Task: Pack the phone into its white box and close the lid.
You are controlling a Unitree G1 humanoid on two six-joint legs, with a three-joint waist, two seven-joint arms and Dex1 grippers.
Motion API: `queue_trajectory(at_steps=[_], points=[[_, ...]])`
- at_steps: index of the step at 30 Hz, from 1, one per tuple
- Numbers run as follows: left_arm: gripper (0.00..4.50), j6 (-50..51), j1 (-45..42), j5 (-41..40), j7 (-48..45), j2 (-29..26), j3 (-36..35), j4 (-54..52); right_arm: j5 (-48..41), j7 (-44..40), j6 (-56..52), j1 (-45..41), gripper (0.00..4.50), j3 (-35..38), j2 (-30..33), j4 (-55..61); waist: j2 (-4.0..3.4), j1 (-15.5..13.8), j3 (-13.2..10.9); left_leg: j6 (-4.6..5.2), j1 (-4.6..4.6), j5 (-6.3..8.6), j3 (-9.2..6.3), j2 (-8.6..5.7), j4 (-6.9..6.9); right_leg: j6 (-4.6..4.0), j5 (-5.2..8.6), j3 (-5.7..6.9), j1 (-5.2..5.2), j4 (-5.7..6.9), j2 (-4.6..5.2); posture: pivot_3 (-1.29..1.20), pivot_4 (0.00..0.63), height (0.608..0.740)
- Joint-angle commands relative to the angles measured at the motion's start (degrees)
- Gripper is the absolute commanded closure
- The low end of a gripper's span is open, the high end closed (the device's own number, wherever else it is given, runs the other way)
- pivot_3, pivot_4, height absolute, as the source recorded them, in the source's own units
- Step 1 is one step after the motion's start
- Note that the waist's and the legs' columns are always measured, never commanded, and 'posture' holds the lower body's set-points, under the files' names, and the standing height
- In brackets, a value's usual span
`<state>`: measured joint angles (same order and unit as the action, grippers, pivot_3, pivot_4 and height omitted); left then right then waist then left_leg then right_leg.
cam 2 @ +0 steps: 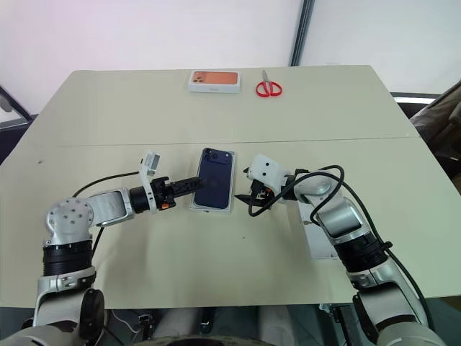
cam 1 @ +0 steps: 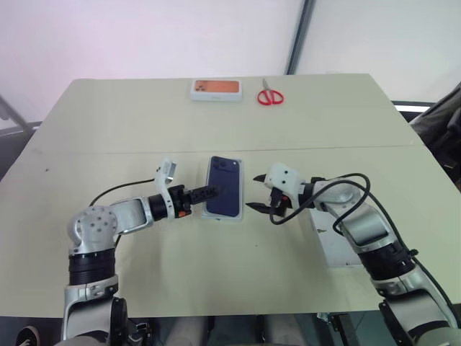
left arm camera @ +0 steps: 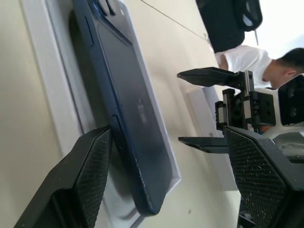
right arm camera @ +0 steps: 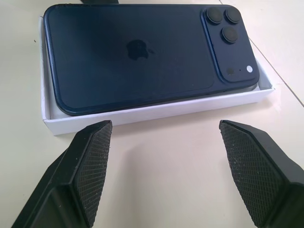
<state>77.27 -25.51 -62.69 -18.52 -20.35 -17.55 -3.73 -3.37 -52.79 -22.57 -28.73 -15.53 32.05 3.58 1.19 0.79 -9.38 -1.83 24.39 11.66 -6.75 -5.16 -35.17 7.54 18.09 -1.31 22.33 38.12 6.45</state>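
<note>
Tabletop phone [cam 1: 222, 186] between open pincers

A cream table [cam 1: 144, 137] carries the white box [right arm camera: 156, 110] at mid-table, an orange-faced white box [cam 1: 215, 89] and red-handled scissors [cam 1: 270, 95] near the far edge, and what may be the lid [cam 1: 333, 245] by the right arm.

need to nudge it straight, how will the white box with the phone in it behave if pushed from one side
The white box looks thin-walled and shallow, so it would likely slide on the smooth table rather than tip. The phone lies tilted inside, probably adding weight that steadies it. Its thin rim might flex under a pointed push.
</note>
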Motion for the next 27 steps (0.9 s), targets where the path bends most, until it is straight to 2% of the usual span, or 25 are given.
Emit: queue_trajectory(at_steps=[1,11,12,14,15,19,20,21,27], points=[[0.65,0.1,-0.5,-2.2,-0.3,-1.3,-1.8,-2.9,0.2,0.3,1.2,-1.2,0.70,0.1,-0.6,0.9,0.00,0.0,0.0,0.00,0.00,0.00,0.00,0.00,0.00,0.00,0.00,0.00,0.00,0.00,0.00,0.00,0.150,0.740],[0.65,-0.8,-1.3,-1.5,-1.9,-6.0,-3.4,-1.4,0.4,0.9,1.4,-1.6,0.70,0.8,-1.5,0.3,0.00,0.0,0.0,0.00,0.00,0.00,0.00,0.00,0.01,0.00,0.00,0.00,0.00,0.00,0.00,0.00,0.150,0.740],[0.60,-1.8,-1.5,-0.8,-2.2,-6.7,-3.7,-0.3,0.0,1.2,1.1,-1.8,0.96,1.4,-1.8,-0.2,0.00,0.1,0.0,0.01,0.00,0.00,0.00,0.00,0.02,0.00,0.00,0.00,0.01,0.00,0.00,0.00,0.150,0.740],[1.17,-3.6,-2.5,0.8,-2.5,-8.1,-4.1,1.9,-0.4,1.2,0.6,-2.2,1.55,1.9,-1.8,-1.0,0.00,0.0,0.0,0.00,0.00,0.00,0.00,0.00,0.02,0.00,0.00,0.00,0.01,0.01,0.00,0.00,0.150,0.740],[1.51,-4.2,-2.8,1.5,-2.7,-8.7,-3.9,2.4,-0.3,1.1,0.7,-2.2,1.99,1.8,-1.7,-1.2,0.00,0.0,0.0,-0.01,0.00,0.00,-0.01,0.00,0.02,0.00,0.00,0.00,0.02,0.01,-0.01,0.00,0.150,0.740],[3.51,-7.9,-3.2,6.8,-5.1,-11.1,0.1,3.0,1.2,2.5,2.0,-2.4,4.12,0.9,-2.2,-2.6,0.00,0.0,0.0,-0.03,0.00,-0.02,0.01,0.00,0.02,0.00,0.00,-0.01,0.01,-0.01,0.00,0.00,0.150,0.740],[4.05,-8.5,-3.2,7.6,-5.5,-11.1,0.7,3.4,1.4,2.8,2.2,-2.4,4.50,0.7,-2.4,-2.7,-0.01,0.0,0.0,-0.07,0.00,-0.04,0.01,0.00,0.02,0.00,0.00,-0.01,0.01,-0.01,0.00,0.00,0.150,0.740],[4.47,-8.8,-3.2,8.2,-5.8,-11.1,1.0,3.7,1.5,3.0,2.4,-2.4,4.50,0.6,-2.6,-2.8,-0.01,0.0,0.0,-0.09,0.00,-0.05,0.02,0.00,0.02,0.00,0.00,-0.01,0.02,-0.01,0.00,0.00,0.150,0.740],[4.47,-13.3,-2.7,14.3,-7.4,-10.1,5.8,4.9,5.1,5.4,4.6,-2.4,4.50,-1.2,-3.9,-5.3,-0.01,0.0,0.0,-0.07,0.00,-0.04,0.01,0.00,0.03,0.00,0.00,-0.01,0.02,0.00,0.00,0.00,0.150,0.740]])
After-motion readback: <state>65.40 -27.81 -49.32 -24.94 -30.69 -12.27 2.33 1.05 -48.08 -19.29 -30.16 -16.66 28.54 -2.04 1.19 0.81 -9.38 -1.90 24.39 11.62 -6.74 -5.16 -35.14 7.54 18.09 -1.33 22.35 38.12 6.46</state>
